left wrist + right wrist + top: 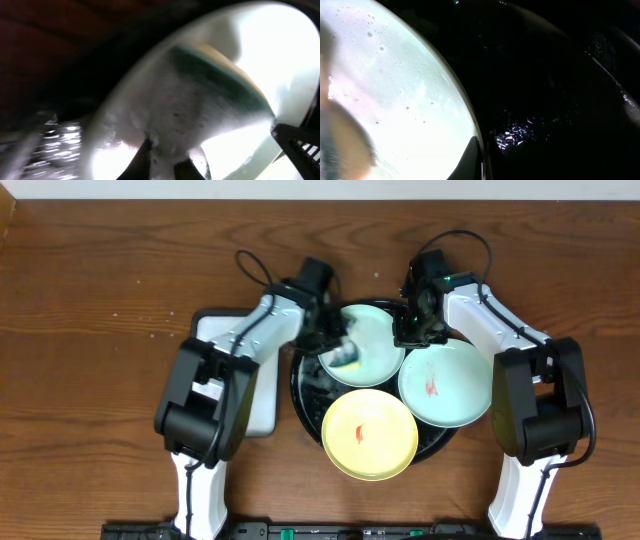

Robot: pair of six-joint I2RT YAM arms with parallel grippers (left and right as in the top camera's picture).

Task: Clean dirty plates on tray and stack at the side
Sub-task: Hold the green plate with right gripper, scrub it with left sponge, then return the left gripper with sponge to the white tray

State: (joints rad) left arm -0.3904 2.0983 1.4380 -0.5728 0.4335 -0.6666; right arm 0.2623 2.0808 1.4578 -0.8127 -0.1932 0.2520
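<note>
The black tray (308, 395) holds three plates. The rear mint-green plate (378, 338) is foamy. My left gripper (338, 350) is shut on a foamy green-and-yellow sponge (348, 357) that presses on this plate's left part. In the left wrist view the sponge (210, 85) sits between my fingers (172, 161). My right gripper (412, 332) is shut on this plate's right rim; the right wrist view shows the rim (462, 107) between its fingers (480, 157). A second mint-green plate (450, 390) and a yellow plate (372, 442) each carry a red smear.
A white rectangular tray (215, 330) lies left of the black tray, partly under my left arm. Wet black tray surface (550, 80) shows beside the held plate. Brown wooden table (100, 280) surrounds everything.
</note>
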